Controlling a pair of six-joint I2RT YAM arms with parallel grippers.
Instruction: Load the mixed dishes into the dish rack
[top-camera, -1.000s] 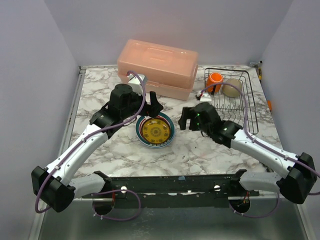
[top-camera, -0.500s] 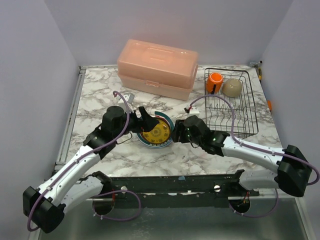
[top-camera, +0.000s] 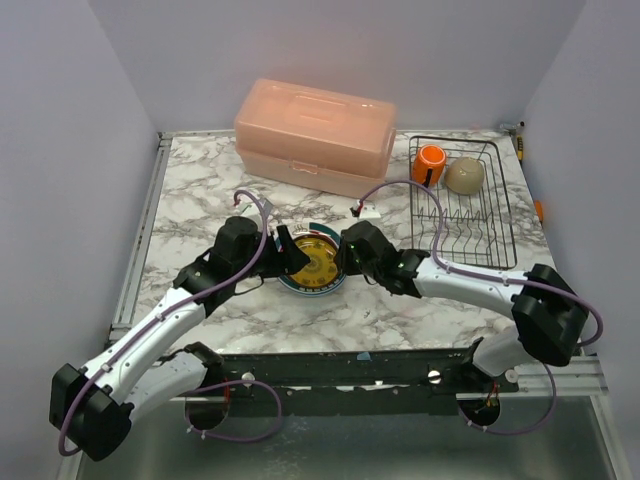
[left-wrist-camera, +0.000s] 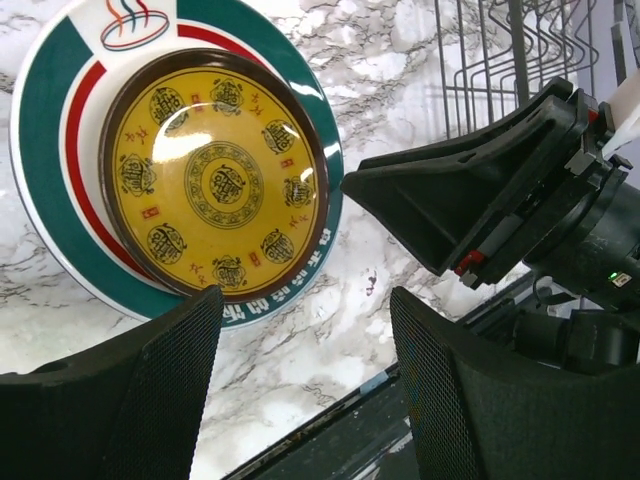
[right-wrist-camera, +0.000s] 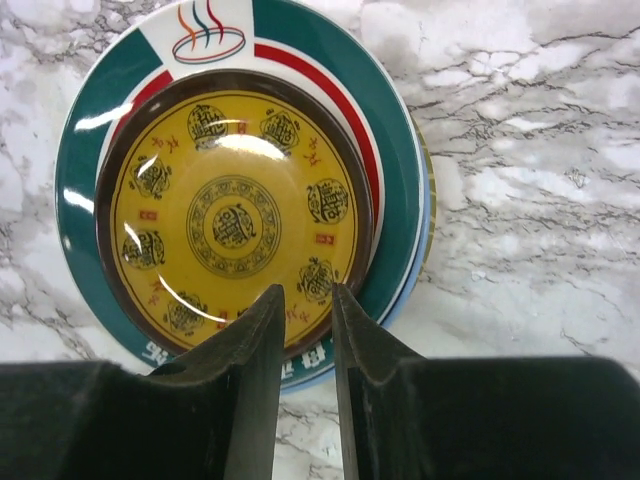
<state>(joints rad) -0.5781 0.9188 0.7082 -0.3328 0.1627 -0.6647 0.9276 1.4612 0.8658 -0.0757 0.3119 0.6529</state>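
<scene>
TOP: orange mug (top-camera: 430, 161) and cream bowl (top-camera: 465, 176) are sitting in the dish rack (top-camera: 470, 235), upper right; plate stack (top-camera: 312, 262) is lying at centre, not yet loaded | LEFT WRIST: left gripper (left-wrist-camera: 305, 310) is hovering at the lower edge, jaws wide, empty; plate stack upper left | RIGHT WRIST: right gripper (right-wrist-camera: 305, 300) is hanging over the yellow plate (right-wrist-camera: 235, 225), jaws narrow, visibly gripping nothing.

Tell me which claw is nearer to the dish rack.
Right. The right claw is at the plate stack's right edge, just left of the dish rack; the left claw is at the stack's left side, farther from the rack.
</scene>
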